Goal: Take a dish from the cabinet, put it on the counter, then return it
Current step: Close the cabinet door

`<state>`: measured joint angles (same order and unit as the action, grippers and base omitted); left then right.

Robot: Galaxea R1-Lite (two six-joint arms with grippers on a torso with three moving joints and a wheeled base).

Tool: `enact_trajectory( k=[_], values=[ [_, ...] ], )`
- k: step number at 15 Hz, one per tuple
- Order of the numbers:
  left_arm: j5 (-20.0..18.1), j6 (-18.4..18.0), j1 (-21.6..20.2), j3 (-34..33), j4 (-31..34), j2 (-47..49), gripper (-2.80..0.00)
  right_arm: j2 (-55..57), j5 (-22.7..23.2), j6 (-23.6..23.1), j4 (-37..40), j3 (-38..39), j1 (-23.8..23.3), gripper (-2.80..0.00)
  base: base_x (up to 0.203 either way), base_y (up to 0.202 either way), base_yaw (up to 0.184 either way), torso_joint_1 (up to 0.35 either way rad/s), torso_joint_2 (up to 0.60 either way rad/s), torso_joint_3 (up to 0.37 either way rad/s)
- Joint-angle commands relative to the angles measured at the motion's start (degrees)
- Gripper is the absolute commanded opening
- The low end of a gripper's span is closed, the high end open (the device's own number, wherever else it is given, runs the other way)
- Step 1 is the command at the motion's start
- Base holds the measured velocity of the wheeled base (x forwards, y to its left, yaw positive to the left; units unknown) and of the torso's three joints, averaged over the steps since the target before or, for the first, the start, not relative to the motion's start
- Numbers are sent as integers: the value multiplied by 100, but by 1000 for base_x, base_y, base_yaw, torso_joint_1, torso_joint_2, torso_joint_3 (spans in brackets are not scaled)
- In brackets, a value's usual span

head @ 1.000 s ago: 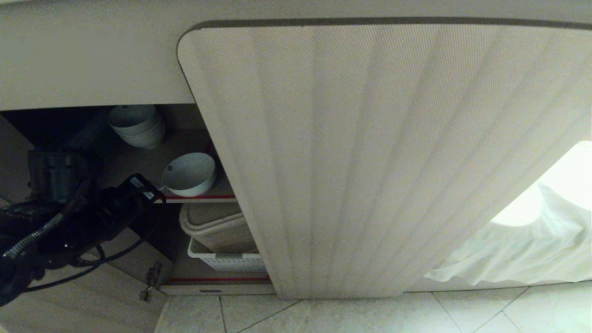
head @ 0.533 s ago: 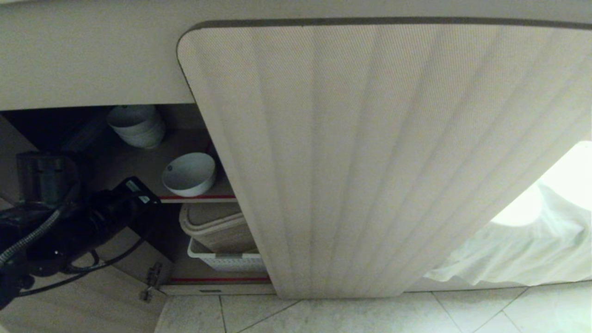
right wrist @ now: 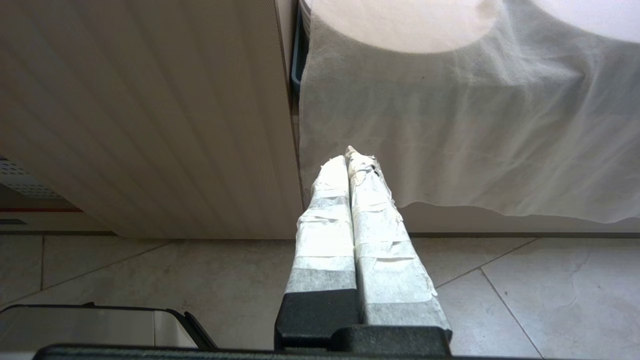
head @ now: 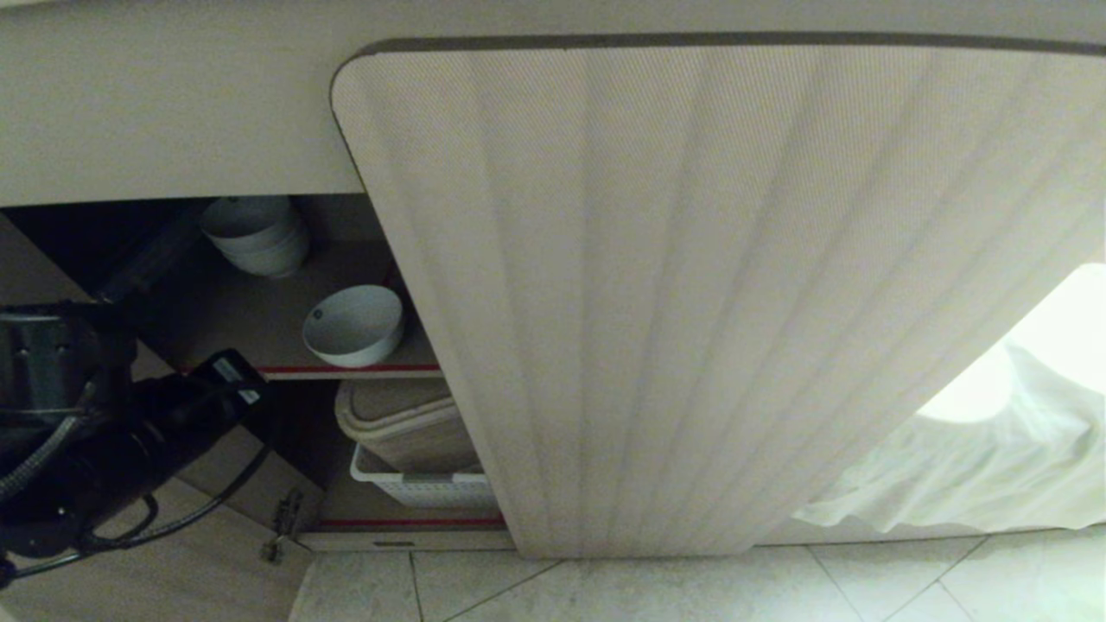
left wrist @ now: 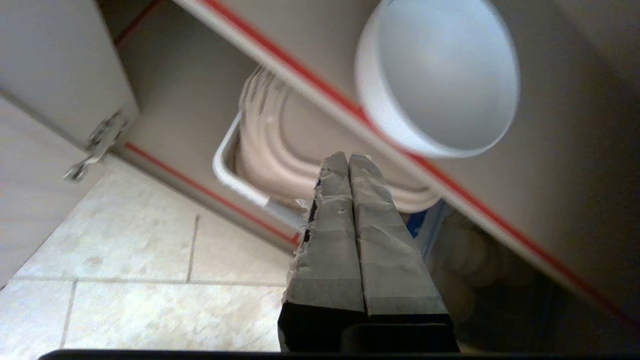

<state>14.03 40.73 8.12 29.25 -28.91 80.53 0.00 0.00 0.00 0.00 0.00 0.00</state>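
The dish (head: 352,326), a small white bowl with a dark dot near its rim, stands free on the upper shelf of the cabinet (head: 691,302), close to the red-lined shelf edge (head: 363,370). It shows again in the left wrist view as the dish (left wrist: 440,75). My left gripper (left wrist: 348,159) is shut and empty, below and outside that shelf edge and apart from the dish. The left arm (head: 147,423) is at the lower left. My right gripper (right wrist: 348,152) is shut and empty, low over the floor in front of the ribbed door. The counter's top is out of view.
A stack of white bowls (head: 255,233) sits at the back of the upper shelf. A white basket (head: 415,488) holding beige containers fills the lower shelf. An open door with a metal hinge (head: 281,518) stands on the left. A white cloth (head: 968,466) hangs on the right above floor tiles (head: 605,587).
My left arm has drawn back from the dish's rim, to the left and lower, out of the shelf opening. The dish has stayed on the shelf.
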Motion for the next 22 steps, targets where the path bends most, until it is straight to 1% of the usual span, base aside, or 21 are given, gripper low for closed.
enact_trajectory(
  k=[1,8,11,15,20,22],
  values=[
    [7,23,5,-137,-4,-126,-280,0,0,0,0,0,0,-280,0,0,0,0,0,0],
    [12,-21,7,-727,8,-653,-280,0,0,0,0,0,0,-280,0,0,0,0,0,0],
    [6,-366,5,-1000,-16,-893,-280,0,0,0,0,0,0,-280,0,0,0,0,0,0],
    [16,-476,11,-1117,68,-1282,-280,0,0,0,0,0,8,-280,0,0,0,0,0,0],
    [20,-850,8,-1627,214,-2092,-280,0,0,0,0,0,0,-280,0,0,0,0,0,0],
    [13,-993,7,-1750,400,-2354,-280,0,0,0,0,0,7,-280,0,0,0,0,0,0]
  ],
)
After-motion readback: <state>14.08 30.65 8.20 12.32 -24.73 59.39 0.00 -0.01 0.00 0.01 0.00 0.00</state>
